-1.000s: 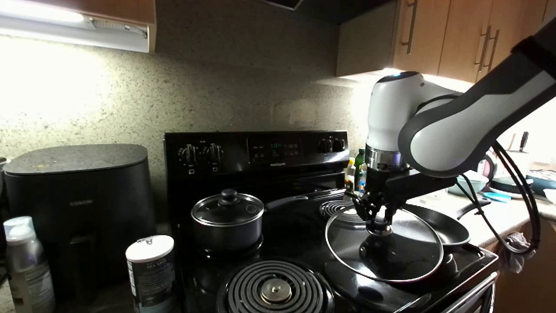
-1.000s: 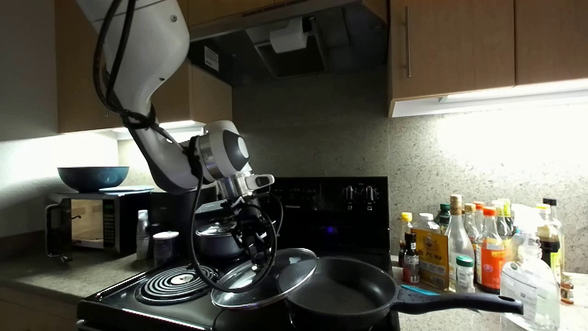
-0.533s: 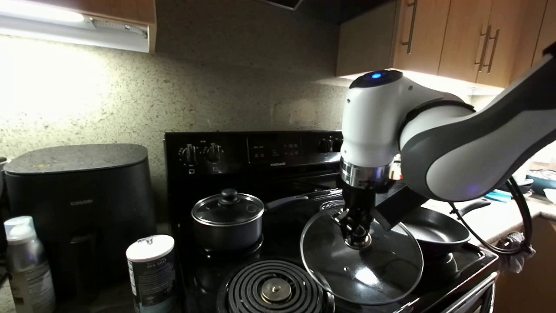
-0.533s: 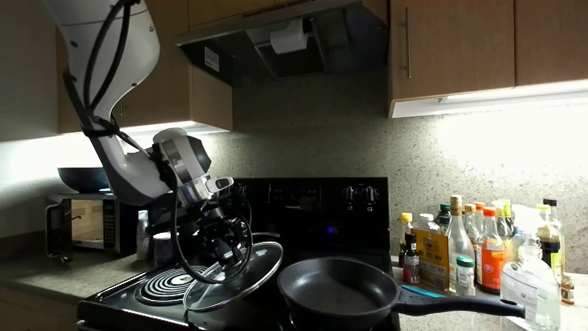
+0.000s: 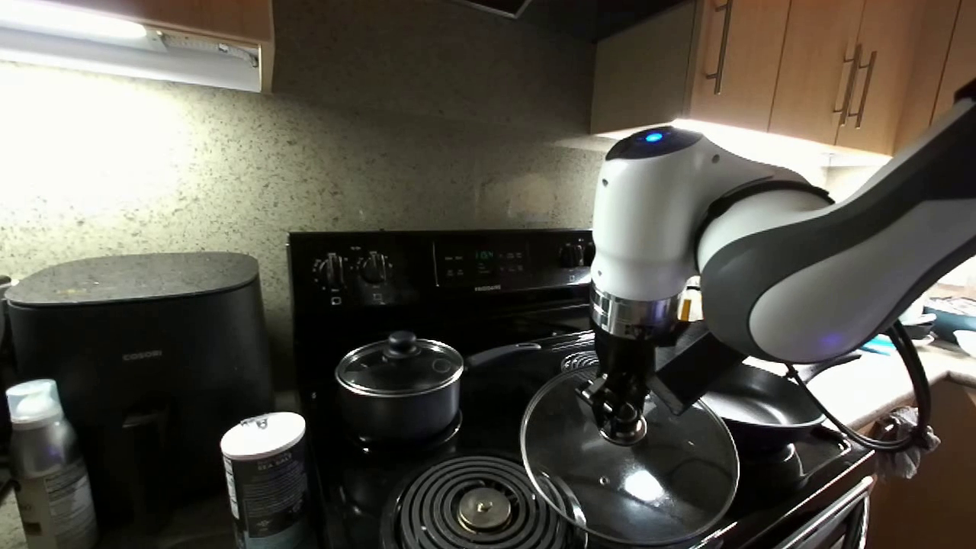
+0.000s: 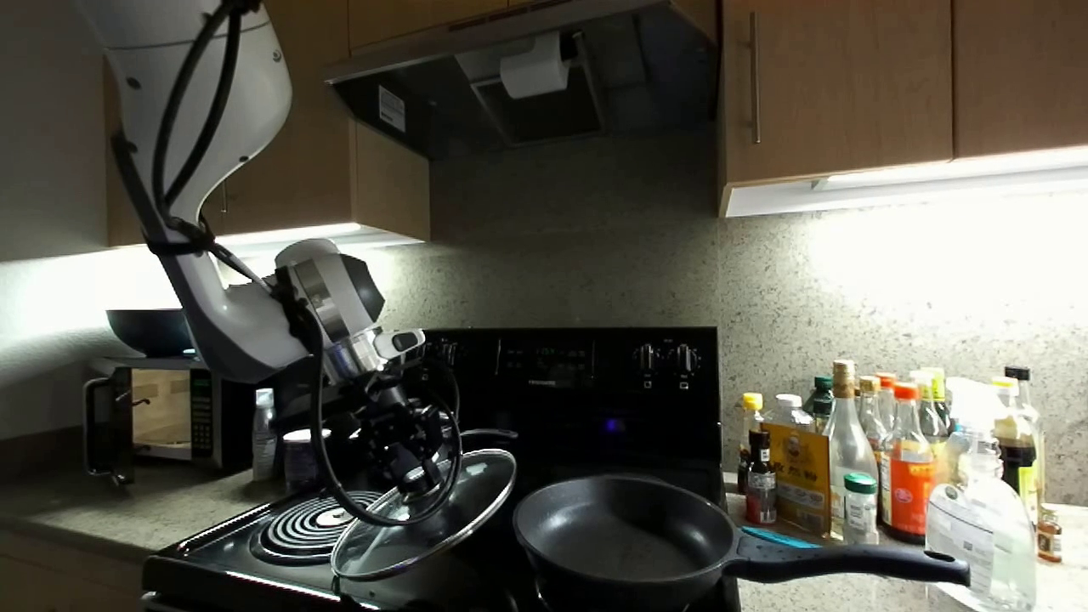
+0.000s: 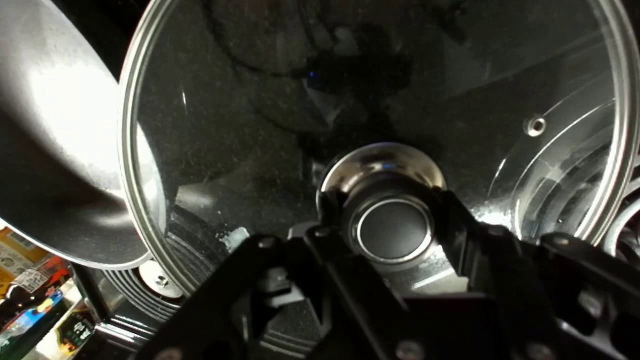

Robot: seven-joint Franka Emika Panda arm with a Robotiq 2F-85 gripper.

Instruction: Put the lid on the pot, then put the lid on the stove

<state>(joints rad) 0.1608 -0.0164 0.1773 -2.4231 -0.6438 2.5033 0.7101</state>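
The lid [image 5: 663,480] is a large domed glass lid with a steel rim. My gripper [image 5: 621,423] is shut on its black knob [image 7: 394,231]. In an exterior view the lid [image 6: 442,531] hangs tilted over the stove [image 6: 574,378], its side toward the pan higher. I cannot tell if its low edge touches the cooktop. The pot, a wide black frying pan [image 6: 625,540], sits uncovered beside the lid, handle pointing away. It also shows in an exterior view [image 5: 762,400] and the wrist view [image 7: 55,165], where the lid's rim overlaps it in the picture.
A small deep pot with its own lid [image 5: 400,404] stands on a back burner. A front coil burner [image 5: 484,512] is partly behind the lid's rim. A salt canister [image 5: 263,480], an air fryer [image 5: 137,366] and bottles [image 6: 905,484] stand around. A hood [image 6: 527,93] hangs above.
My gripper has carried the lid away from the frying pan, toward the front coil burner, and the lid has tilted more. Most motion came earlier; the last half second shows a small shift.
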